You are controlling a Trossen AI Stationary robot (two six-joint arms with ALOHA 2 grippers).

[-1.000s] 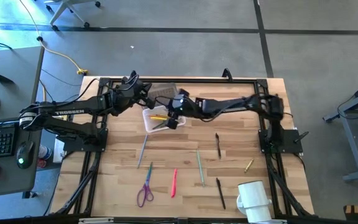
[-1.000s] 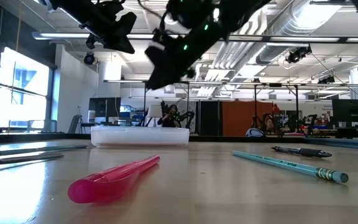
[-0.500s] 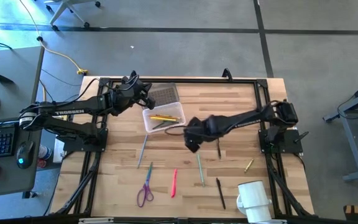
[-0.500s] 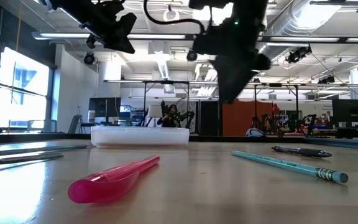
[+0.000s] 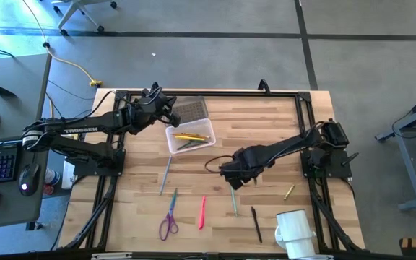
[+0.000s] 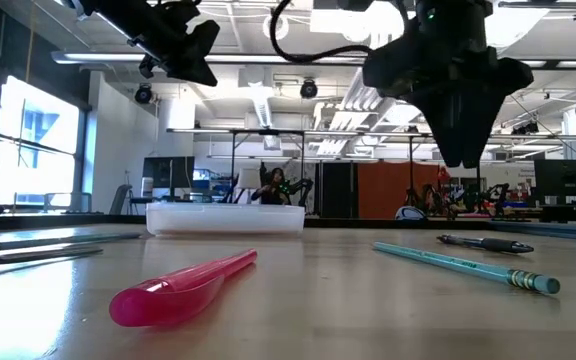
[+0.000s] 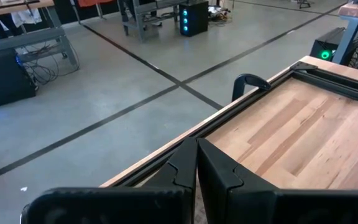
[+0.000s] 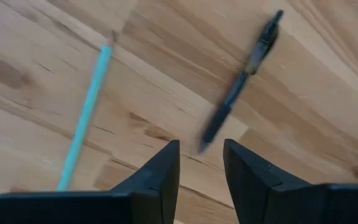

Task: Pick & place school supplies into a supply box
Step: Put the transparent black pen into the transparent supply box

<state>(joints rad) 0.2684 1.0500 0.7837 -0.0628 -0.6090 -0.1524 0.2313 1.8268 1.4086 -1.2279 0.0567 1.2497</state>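
The supply box (image 5: pixel 191 136), a clear tub, stands slightly left of centre with a yellow pencil and other pens inside. My right gripper (image 5: pixel 235 175) hangs open above the table's middle and points down at bare wood between a teal pencil (image 8: pixel 86 118) and a black pen (image 8: pixel 241 81). It touches nothing. Nearer the front edge lie a pink pen (image 5: pixel 202 211), purple scissors (image 5: pixel 168 221), a grey-blue pencil (image 5: pixel 166 173) and another black pen (image 5: pixel 256 223). My left gripper (image 7: pixel 196 168) is shut and empty, held high beyond the box's far left corner.
A white mug (image 5: pixel 295 231) stands at the near right corner, with a small yellow piece (image 5: pixel 288 191) just beyond it. A flat grey textured rectangle (image 5: pixel 191 110) lies behind the box. Black frame rails (image 5: pixel 107 195) run along the table's sides.
My right gripper has swung from over the supply box toward the table's near and right edges. It has tipped from a slant to pointing straight down and rolled about its own line. Nothing on the table has moved.
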